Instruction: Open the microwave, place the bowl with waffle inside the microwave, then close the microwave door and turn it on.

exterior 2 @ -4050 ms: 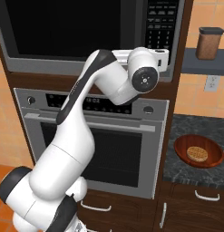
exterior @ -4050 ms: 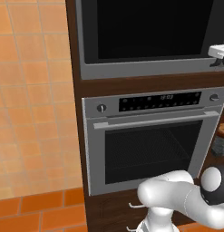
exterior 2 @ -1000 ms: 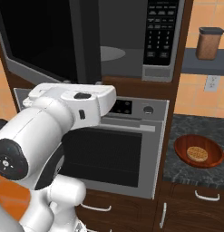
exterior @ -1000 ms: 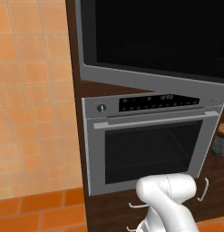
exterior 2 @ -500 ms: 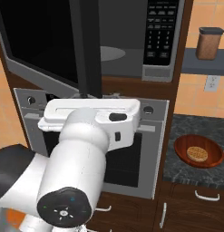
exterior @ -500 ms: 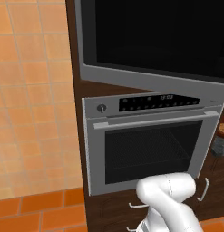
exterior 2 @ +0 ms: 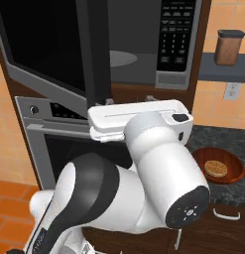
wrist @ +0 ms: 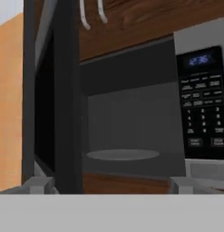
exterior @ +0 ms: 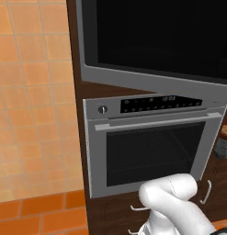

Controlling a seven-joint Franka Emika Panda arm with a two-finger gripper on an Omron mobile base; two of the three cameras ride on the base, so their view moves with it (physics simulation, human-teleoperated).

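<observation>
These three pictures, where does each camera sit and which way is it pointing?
Left base view: behind the arm on its left, facing the open microwave door and the silver oven; a white arm joint shows at the bottom.
Right base view: behind on the right, facing the microwave and the bowl with its waffle; the arm fills the foreground.
Hand view: on the hand, looking into the microwave cavity past the open claw.
Shared: all three show the swung-out door.
</observation>
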